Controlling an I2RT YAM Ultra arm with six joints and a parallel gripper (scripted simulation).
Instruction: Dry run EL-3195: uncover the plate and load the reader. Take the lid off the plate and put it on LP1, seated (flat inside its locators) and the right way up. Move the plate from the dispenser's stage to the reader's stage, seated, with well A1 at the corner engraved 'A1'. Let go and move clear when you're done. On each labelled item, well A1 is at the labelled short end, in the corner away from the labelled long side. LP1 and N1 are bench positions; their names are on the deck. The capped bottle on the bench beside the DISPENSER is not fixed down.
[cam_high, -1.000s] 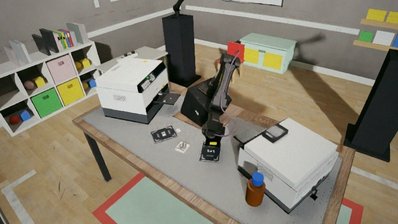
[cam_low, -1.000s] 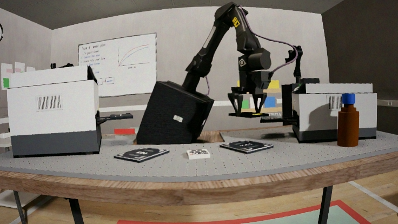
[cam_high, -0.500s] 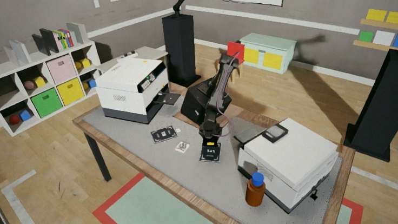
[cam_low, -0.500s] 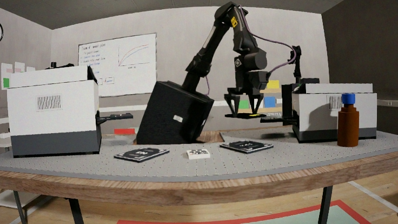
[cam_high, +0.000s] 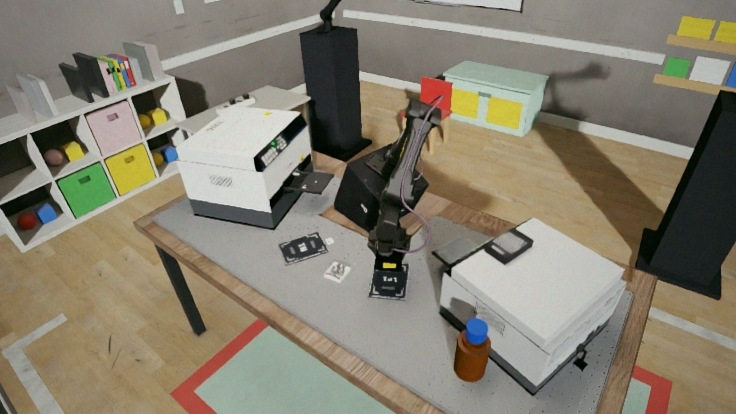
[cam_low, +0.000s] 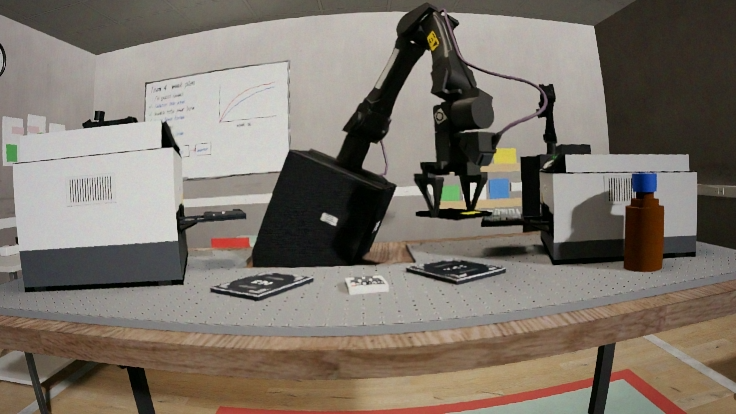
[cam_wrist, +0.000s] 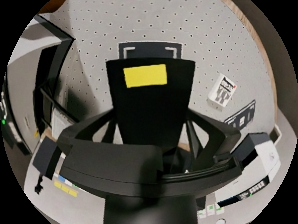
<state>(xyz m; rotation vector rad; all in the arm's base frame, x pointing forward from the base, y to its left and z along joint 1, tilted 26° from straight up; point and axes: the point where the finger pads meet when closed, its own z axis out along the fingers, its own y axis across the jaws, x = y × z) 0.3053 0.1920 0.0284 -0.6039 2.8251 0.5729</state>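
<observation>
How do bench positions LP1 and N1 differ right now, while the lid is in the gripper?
LP1 lies directly under the gripper, which holds the lid in the air above it; N1 has nothing above it. LP1 is nearer the dispenser and the bottle; N1 is nearer the reader. Both are dark, flat plates with white corner marks, both unoccupied, lying on the perforated deck.

Arm (cam_low: 396, 72): matt black throughout, built of angular box-section links with rounded joint housings. One yellow marking (cam_low: 432, 40) on the upper link. A hexagonal emblem (cam_low: 439, 116) on the wrist housing. A thin purple cable (cam_low: 506, 77) loops along the links. Base: a black box (cam_low: 319, 205) bearing a small white label. Pincer (cam_low: 453, 203): black, tapered fingers.
</observation>
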